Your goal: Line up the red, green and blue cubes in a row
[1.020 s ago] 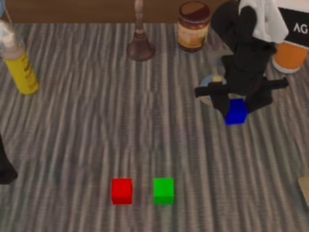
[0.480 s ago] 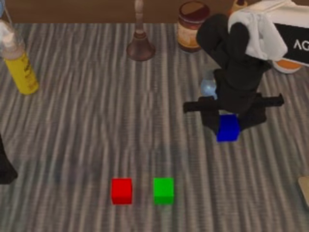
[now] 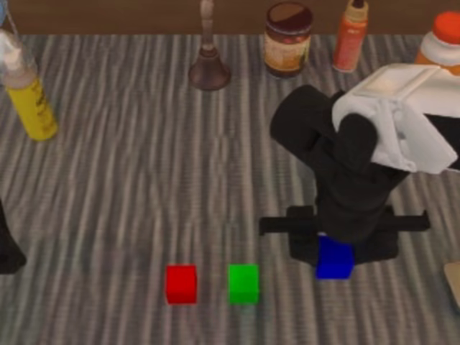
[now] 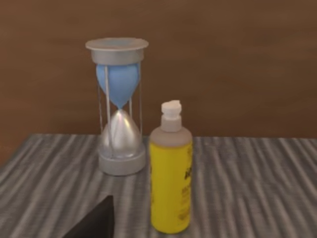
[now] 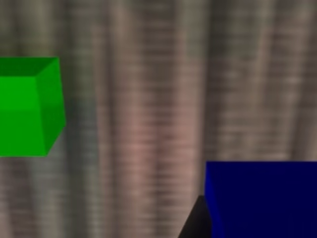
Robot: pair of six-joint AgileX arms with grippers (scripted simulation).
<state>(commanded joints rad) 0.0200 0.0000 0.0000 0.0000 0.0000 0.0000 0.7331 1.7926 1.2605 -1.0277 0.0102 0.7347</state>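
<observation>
The red cube [image 3: 181, 284] and the green cube [image 3: 244, 283] sit side by side near the table's front edge. My right gripper [image 3: 333, 253] is shut on the blue cube [image 3: 335, 260], holding it just right of the green cube and slightly farther back. In the right wrist view the blue cube [image 5: 262, 198] fills the lower corner and the green cube [image 5: 29, 106] lies apart from it across bare table. Whether the blue cube touches the table I cannot tell. My left arm [image 3: 7, 251] is parked at the table's left edge.
A yellow bottle [image 3: 29, 100] stands at the back left, with an hourglass [image 4: 118, 106] beside it. Along the back stand a bell [image 3: 209, 68], a jar [image 3: 287, 39], an orange bottle [image 3: 351, 36] and an orange container [image 3: 442, 43]. A wooden object [image 3: 454, 284] pokes in at the right edge.
My right gripper has carried the blue cube from the back right toward the front, down close to the green cube. The red and green cubes and the left arm have not moved.
</observation>
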